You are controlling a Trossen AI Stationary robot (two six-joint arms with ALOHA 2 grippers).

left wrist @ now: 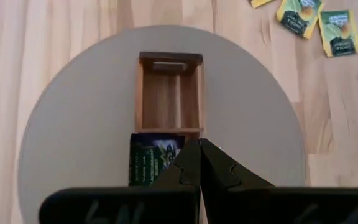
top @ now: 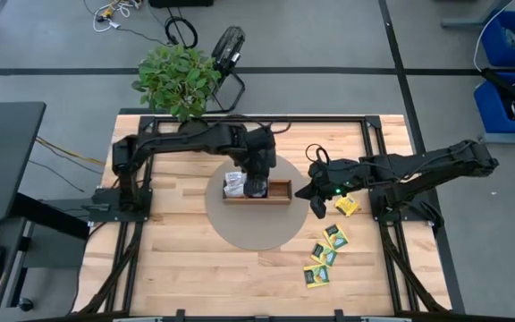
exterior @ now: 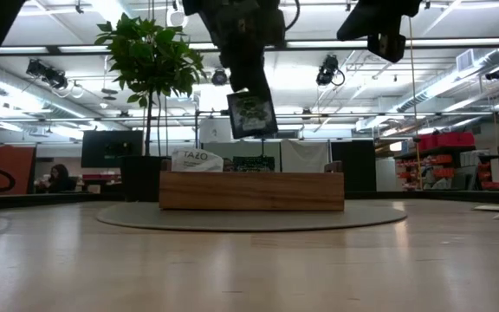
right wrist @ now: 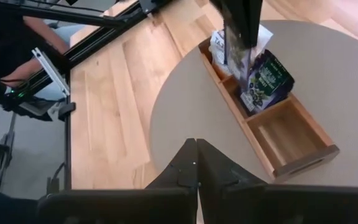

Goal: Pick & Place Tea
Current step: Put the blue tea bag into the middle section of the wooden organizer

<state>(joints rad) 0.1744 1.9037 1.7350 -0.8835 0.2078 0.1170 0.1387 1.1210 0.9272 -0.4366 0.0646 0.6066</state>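
Wooden tray (right wrist: 303,152), white packets (right wrist: 219,46) inside

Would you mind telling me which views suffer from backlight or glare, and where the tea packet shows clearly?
Low view: bright ceiling lights backlight the arms, leaving them silhouettes; the dark tea packet held by the left pincer reads dim. Right wrist view: even light, the packet clear above the wooden tray. High view: no glare.

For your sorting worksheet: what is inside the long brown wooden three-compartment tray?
One end compartment of the wooden tray is bare, the other holds white-faced packets. The shut left gripper dangles a dark packet over the middle, hiding its floor.
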